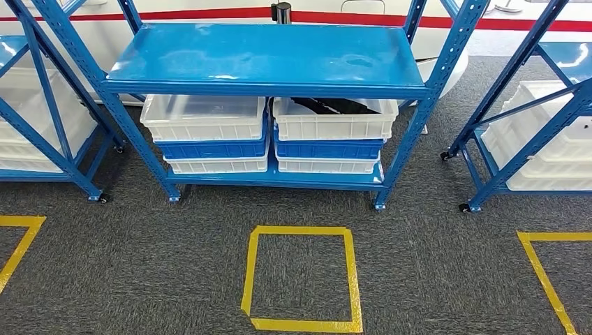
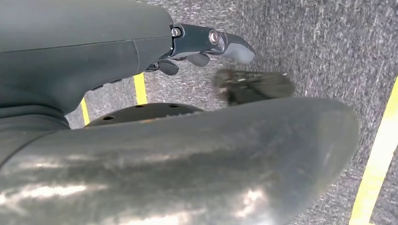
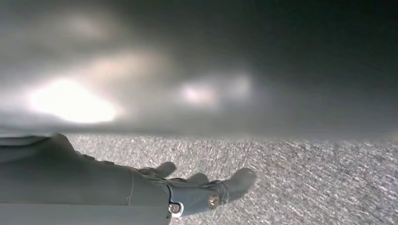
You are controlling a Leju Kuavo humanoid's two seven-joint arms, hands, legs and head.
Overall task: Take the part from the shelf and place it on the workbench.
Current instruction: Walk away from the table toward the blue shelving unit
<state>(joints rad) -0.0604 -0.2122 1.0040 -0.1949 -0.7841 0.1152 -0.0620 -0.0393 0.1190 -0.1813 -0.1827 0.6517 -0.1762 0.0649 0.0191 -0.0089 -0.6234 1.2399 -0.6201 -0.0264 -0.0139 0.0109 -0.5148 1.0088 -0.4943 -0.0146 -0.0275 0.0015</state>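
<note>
A blue metal shelf [image 1: 265,56] stands ahead in the head view. On its lower level, the upper right white bin [image 1: 335,127] holds a dark part [image 1: 334,105], partly hidden under the upper shelf board. My left hand [image 2: 206,44] hangs at my side over the grey carpet, fingers loosely apart and holding nothing. My right hand [image 3: 202,190] also hangs over the carpet, fingers stretched out and empty. Both hands are far from the shelf.
Beside the part's bin sits an empty white bin [image 1: 204,117], with blue and white bins stacked beneath both. More blue racks with white bins stand at the left [image 1: 42,112] and right [image 1: 551,132]. A yellow tape square [image 1: 301,279] marks the carpet before the shelf.
</note>
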